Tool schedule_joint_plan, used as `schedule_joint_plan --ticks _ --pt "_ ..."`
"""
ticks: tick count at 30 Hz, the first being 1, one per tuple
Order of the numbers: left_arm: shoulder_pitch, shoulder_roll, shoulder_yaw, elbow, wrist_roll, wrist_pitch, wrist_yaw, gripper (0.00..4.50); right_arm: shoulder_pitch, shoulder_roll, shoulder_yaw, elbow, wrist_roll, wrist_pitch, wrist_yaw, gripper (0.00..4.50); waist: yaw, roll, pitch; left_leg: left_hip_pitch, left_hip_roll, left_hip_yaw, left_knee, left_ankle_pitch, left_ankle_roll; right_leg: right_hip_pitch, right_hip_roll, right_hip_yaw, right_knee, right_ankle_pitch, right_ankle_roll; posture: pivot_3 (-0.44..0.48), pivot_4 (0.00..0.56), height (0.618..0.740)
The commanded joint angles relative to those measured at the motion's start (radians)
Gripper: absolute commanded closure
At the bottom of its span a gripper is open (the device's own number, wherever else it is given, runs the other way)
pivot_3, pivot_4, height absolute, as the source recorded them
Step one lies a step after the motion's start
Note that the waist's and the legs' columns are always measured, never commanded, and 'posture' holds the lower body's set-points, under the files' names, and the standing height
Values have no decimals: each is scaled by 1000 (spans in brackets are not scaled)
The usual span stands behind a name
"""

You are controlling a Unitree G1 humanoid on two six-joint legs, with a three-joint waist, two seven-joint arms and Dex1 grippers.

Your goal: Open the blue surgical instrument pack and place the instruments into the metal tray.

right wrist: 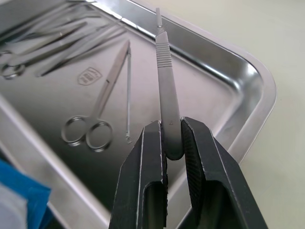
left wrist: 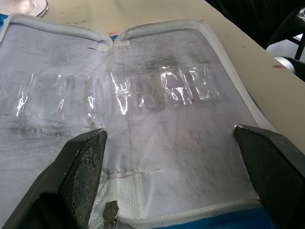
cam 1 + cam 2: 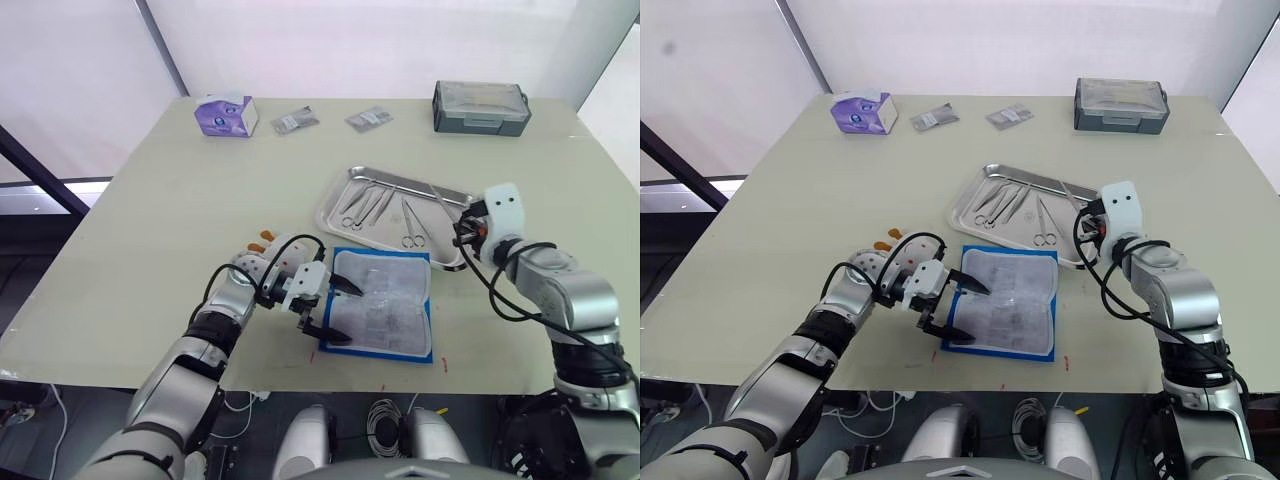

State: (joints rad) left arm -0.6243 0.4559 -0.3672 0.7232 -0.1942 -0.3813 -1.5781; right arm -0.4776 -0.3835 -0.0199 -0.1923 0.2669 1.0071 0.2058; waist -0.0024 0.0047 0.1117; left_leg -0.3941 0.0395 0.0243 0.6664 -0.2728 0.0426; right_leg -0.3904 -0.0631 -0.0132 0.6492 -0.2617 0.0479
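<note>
A pale table (image 3: 180, 200) carries everything. The metal tray (image 3: 335, 200) lies near the table's middle, its long axis running from 10 o'clock to 4 o'clock, with several instruments (image 3: 380, 205) lying in it: scissors, forceps and thin probes. Touching the tray's near rim, at 6 o'clock from it, the blue surgical instrument pack (image 3: 385, 300) lies opened flat, pale lining up, its clear pockets looking empty, its long axis running toward and away from the robot.

The left arm reaches in from 7 o'clock, forearm low over the table. The left gripper (image 3: 333, 312) hovers at the pack's left edge, fingers spread wide apart over the lining, holding nothing.

The right arm bends in from 4 o'clock, wrist raised. The right gripper (image 1: 172, 143) is over the tray's right end, fingers pinching a slim flat handle (image 1: 167, 90) by its lower end. The handle points away from the gripper, over the tray's corner.

At the far edge sit a grey lidded box (image 3: 480, 106), a purple tissue box (image 3: 226, 114) and two small packets (image 3: 294, 121).
</note>
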Motion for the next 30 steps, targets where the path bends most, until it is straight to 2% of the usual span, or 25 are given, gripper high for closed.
schedule_joint_plan --ticks 1,13,15,16,17,18,20,22,23,24,30 --pt "42 30 -46 69 106 9 -14 0 -41 16 9 24 -14 25 -12 4476 -1 0 0 0 0 0 0 0 0 0 0 0 0 0 0 0 150 727" --pt "47 34 -44 61 105 13 -13 0 -105 59 -7 138 -35 60 -22 4476 -6 1 1 0 0 0 0 0 0 0 0 0 1 0 0 0 150 727" --pt "47 34 -43 62 105 12 -13 0 -104 59 -3 142 -37 58 -19 3416 -7 1 1 0 0 0 0 0 0 0 0 0 1 0 0 0 150 727" --pt "47 34 -43 62 105 12 -13 0 -104 59 -3 143 -38 57 -18 3261 -7 1 1 0 0 0 0 0 0 0 0 0 2 0 0 0 150 727" --pt "47 35 -43 61 105 12 -13 0 -104 58 -1 143 -40 56 -17 2930 -7 1 1 0 0 0 0 0 0 0 0 0 2 0 0 0 150 727" --pt "47 35 -43 61 105 12 -13 0 -103 58 -3 142 -41 48 -17 2374 -7 1 1 0 0 0 0 0 0 0 0 0 2 0 0 0 150 727" --pt "47 35 -43 61 105 11 -13 0 -102 53 -6 132 -42 35 -13 1798 -7 1 1 0 0 -1 0 0 0 0 0 0 2 0 0 0 150 727" --pt "47 36 -42 61 104 10 -13 0 -96 45 -5 110 -39 15 1 591 -7 1 1 0 0 -1 0 0 0 0 0 0 2 0 0 0 150 727" --pt "47 37 -42 61 104 10 -14 0 -89 36 -1 90 -37 -2 15 270 -7 1 1 0 0 -1 0 0 0 0 0 0 2 0 0 0 150 727" --pt "47 37 -41 61 103 10 -14 0 -77 23 9 65 -37 -44 42 40 -7 1 1 0 0 -1 0 0 0 0 0 0 2 0 0 0 150 727" --pt "49 38 -22 41 77 6 -24 0 42 -25 -4 -74 6 -234 186 40 -10 1 1 -1 0 -1 0 0 0 -1 0 0 2 0 1 0 150 727"
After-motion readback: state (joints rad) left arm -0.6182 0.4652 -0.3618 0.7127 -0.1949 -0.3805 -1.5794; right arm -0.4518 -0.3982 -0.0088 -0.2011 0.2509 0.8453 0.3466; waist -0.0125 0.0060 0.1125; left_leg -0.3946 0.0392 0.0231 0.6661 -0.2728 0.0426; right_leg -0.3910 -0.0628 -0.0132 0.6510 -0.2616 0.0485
